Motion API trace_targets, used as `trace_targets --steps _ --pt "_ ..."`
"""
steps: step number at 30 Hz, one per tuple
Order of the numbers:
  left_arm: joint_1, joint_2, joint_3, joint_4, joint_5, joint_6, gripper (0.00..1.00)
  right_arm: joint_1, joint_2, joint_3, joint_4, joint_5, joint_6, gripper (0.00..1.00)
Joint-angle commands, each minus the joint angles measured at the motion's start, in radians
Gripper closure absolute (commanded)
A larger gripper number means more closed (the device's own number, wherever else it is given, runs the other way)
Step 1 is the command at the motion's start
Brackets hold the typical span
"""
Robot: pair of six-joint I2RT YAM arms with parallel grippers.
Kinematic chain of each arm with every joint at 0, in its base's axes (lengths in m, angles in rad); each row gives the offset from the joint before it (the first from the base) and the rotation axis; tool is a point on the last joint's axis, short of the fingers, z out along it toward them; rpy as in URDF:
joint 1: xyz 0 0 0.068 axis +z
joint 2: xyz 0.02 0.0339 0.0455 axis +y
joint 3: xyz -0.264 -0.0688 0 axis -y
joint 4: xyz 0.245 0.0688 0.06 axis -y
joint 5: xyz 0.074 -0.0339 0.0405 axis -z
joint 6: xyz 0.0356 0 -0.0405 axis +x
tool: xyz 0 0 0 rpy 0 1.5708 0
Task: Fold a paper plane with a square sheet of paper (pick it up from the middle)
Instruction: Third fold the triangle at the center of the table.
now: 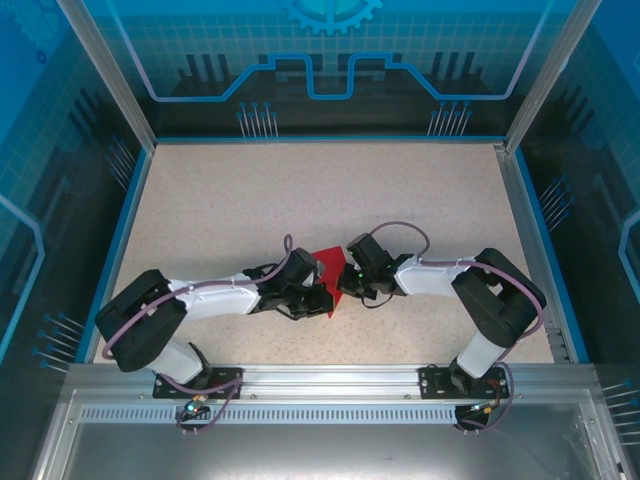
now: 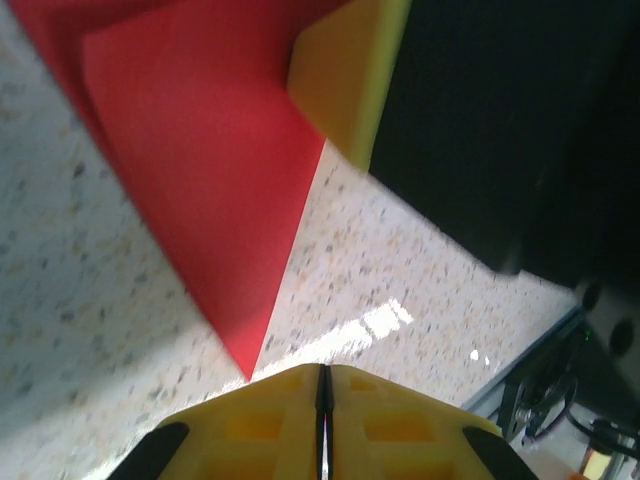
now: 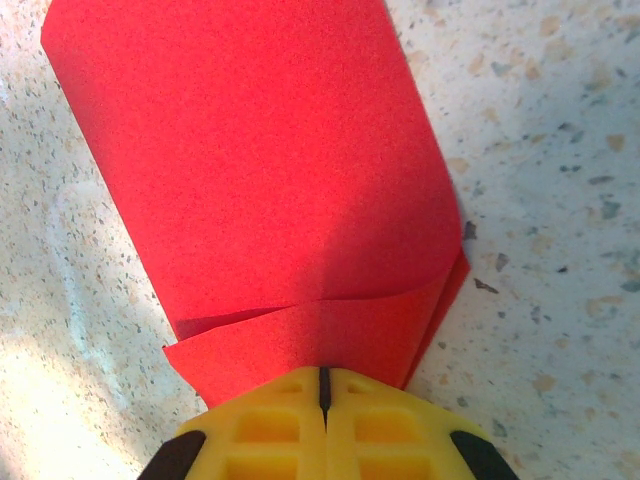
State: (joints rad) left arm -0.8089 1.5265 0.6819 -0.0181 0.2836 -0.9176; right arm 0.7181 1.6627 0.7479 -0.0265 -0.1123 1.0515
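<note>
Red sheet: thin, near weightless and floppy. It'll slide easily on the speckled tabletop and keep any crease it gets. It lies mid-table, a bit near of centre, between the two wrists. It's part-folded, with a triangular point toward the left arm and a curled-over flap at the right arm's end.

My read: take it by an edge or flap with a light pinch, or pin it flat with one pad while the other claw works. Squeezing the curl would set a wrong crease.

Left arm: elbow out left, forearm low, running right. Left gripper is nearly shut, pads still closing with nothing between. The triangle's tip sits just beyond them, not touching.

Right arm: mirror pose, elbow out right, forearm running left. Right gripper is clenched, tips against the sheet's edge under the curl. I can't tell if a layer is pinched or just pressed down. In the left wrist view one of its yellow pads rests on the sheet's edge.
</note>
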Motion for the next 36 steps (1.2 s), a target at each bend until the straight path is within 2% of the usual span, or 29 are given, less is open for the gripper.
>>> trace_targets --steps 1,10,17,24,36 --pt "-0.002 0.059 0.042 0.017 -0.040 0.001 0.88 -0.010 0.029 0.010 -0.039 0.022 0.004 1.00" --pt "-0.001 0.119 0.051 -0.017 -0.077 0.011 0.90 -0.013 0.014 0.010 -0.023 -0.003 -0.011 1.00" --pt "-0.002 0.145 0.026 -0.031 -0.072 -0.006 0.95 -0.019 -0.056 -0.004 0.029 -0.040 -0.065 1.00" --pt "-0.001 0.135 0.014 -0.052 -0.084 -0.012 0.96 -0.020 -0.130 -0.091 0.064 -0.070 -0.076 1.00" --pt "-0.001 0.139 0.015 -0.061 -0.082 -0.017 0.96 -0.003 -0.011 -0.044 0.047 -0.139 -0.128 1.00"
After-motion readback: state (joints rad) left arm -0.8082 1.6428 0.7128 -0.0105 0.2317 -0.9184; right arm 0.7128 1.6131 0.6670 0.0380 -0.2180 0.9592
